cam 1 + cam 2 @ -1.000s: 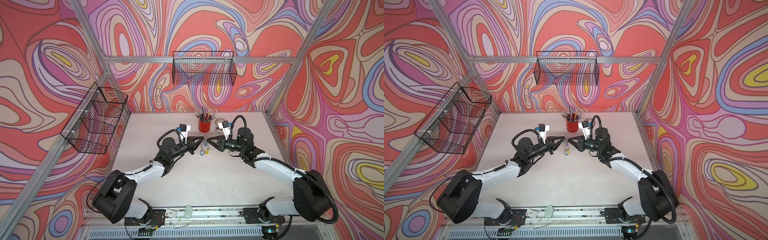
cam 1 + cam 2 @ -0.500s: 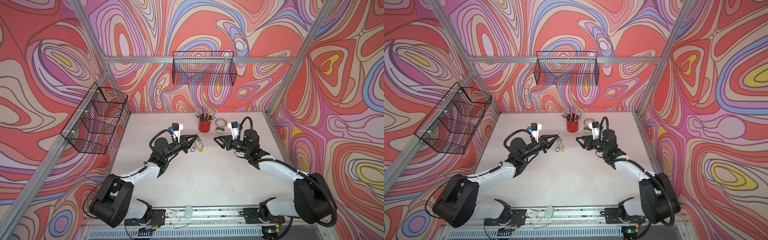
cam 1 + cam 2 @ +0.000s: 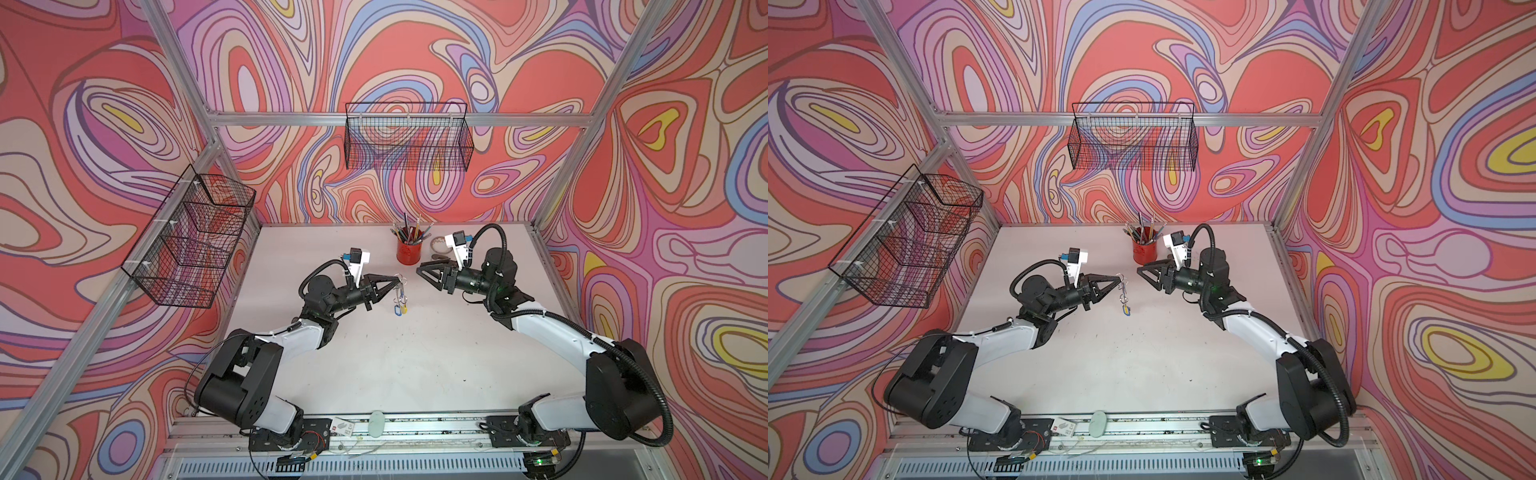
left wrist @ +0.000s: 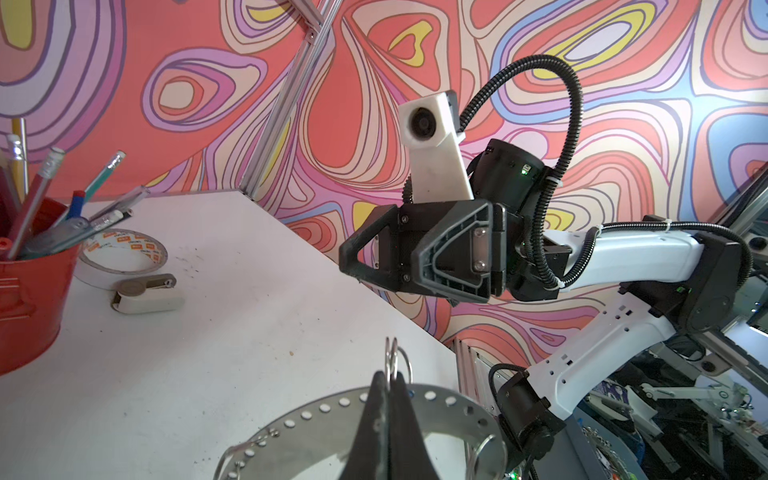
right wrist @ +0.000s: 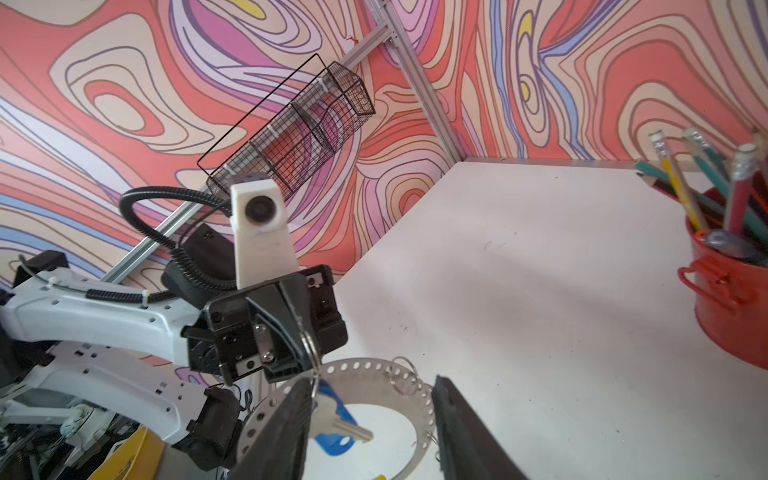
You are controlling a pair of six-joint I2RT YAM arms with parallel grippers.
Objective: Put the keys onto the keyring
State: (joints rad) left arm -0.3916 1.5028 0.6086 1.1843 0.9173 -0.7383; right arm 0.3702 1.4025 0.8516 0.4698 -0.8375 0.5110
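While left gripper (image 3: 400, 282) jaws clamp together on perforated silver metal keyring (image 4: 299, 419), blue-tagged silver key (image 5: 338, 426) dangles from it.
Jaws apart, right gripper (image 3: 420, 272) hovers empty near red metal pencil cup (image 3: 409, 254).

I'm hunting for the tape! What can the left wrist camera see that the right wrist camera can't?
Only the left wrist view shows the tape roll and the right arm. Only the right wrist view shows the silver key, the wire basket and the left arm. Both show the red cup, the keyring and the white table.
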